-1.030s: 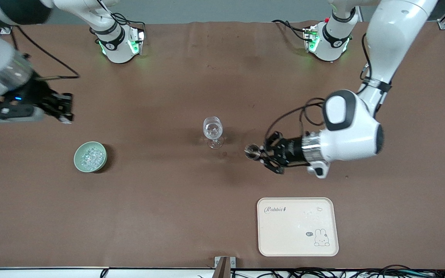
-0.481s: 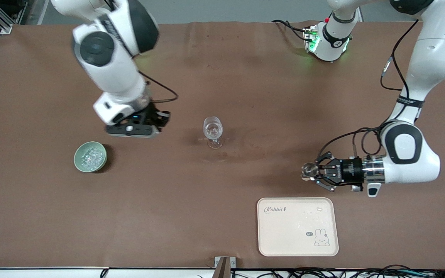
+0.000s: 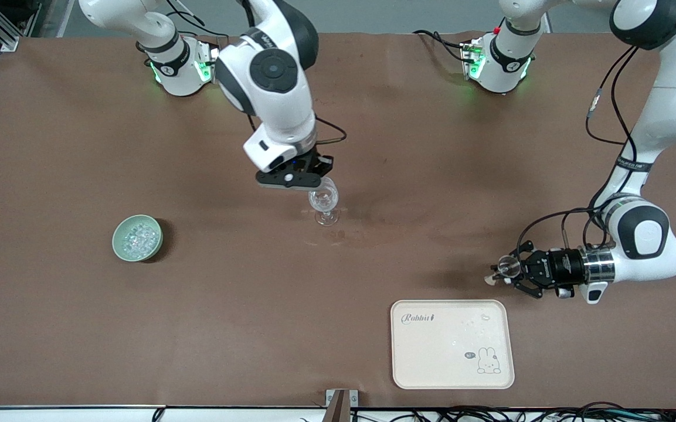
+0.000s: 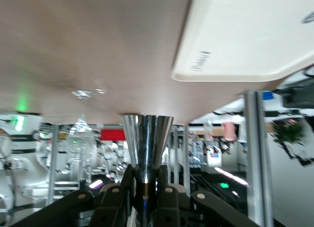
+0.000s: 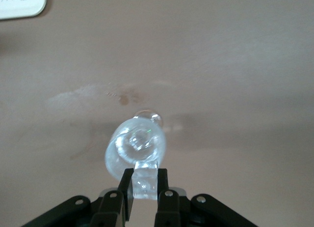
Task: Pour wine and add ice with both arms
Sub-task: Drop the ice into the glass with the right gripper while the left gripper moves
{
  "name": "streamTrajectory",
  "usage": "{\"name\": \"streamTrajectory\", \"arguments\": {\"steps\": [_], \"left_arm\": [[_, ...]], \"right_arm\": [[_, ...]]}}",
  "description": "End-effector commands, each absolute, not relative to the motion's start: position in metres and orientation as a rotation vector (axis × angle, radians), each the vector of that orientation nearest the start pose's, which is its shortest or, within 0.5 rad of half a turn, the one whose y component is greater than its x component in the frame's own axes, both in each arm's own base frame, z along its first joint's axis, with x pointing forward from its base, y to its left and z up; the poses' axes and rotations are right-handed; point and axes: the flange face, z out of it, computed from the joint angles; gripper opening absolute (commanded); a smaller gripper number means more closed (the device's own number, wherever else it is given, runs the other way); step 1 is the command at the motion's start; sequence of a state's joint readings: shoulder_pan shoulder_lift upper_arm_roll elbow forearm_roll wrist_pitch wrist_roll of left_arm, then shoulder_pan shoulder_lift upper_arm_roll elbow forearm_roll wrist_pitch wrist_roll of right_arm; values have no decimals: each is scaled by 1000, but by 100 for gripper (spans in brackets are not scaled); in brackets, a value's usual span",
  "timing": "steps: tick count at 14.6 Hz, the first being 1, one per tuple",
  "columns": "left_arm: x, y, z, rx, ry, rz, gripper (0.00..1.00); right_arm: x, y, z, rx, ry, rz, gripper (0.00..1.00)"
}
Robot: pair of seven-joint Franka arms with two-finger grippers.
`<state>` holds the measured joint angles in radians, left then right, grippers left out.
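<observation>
A clear stemmed glass stands at the table's middle. My right gripper hangs just over its cup. In the right wrist view that gripper is shut on one clear ice cube directly above the glass's mouth. A green bowl heaped with ice sits toward the right arm's end. My left gripper is low over the table beside the tray and shut on a small shiny metal cup, held upright. The cup shows between the fingers in the left wrist view.
A cream tray with a rabbit drawing lies near the front edge, also seen in the left wrist view. A few drops lie on it. Wet spots mark the brown tabletop just in front of the glass.
My right arm swung from the bowl's end of the table to above the glass. My left arm drew back from the glass toward the tray with the metal cup.
</observation>
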<state>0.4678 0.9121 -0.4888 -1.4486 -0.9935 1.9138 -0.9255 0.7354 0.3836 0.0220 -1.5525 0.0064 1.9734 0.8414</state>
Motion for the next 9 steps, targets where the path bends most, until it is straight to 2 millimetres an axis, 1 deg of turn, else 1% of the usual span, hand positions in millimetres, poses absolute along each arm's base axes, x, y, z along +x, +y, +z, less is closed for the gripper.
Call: {"name": "streamTrajectory", "arguments": {"steps": [1, 2, 3, 4, 5, 7, 8, 9], "left_arm": [[744, 9, 187, 1243, 1425, -934, 1], [749, 8, 176, 1194, 1464, -895, 1], [754, 7, 167, 1148, 1513, -847, 1], [763, 0, 161, 1101, 1548, -797, 1], [767, -10, 158, 1076, 1558, -784, 1], [770, -14, 135, 1015, 1587, -776, 1], [769, -14, 128, 1005, 1592, -783, 2], [768, -15, 126, 1007, 1589, -781, 3]], "right_arm": [[485, 483, 412, -3116, 141, -30, 4], [477, 496, 403, -3116, 128, -32, 5], [478, 499, 400, -3104, 142, -51, 5], [481, 499, 399, -3091, 149, -66, 7], [482, 497, 397, -3093, 154, -64, 8], [483, 495, 398, -3095, 152, -69, 10], [485, 494, 398, -3100, 152, -75, 10], [487, 492, 398, -3102, 155, -79, 10]]}}
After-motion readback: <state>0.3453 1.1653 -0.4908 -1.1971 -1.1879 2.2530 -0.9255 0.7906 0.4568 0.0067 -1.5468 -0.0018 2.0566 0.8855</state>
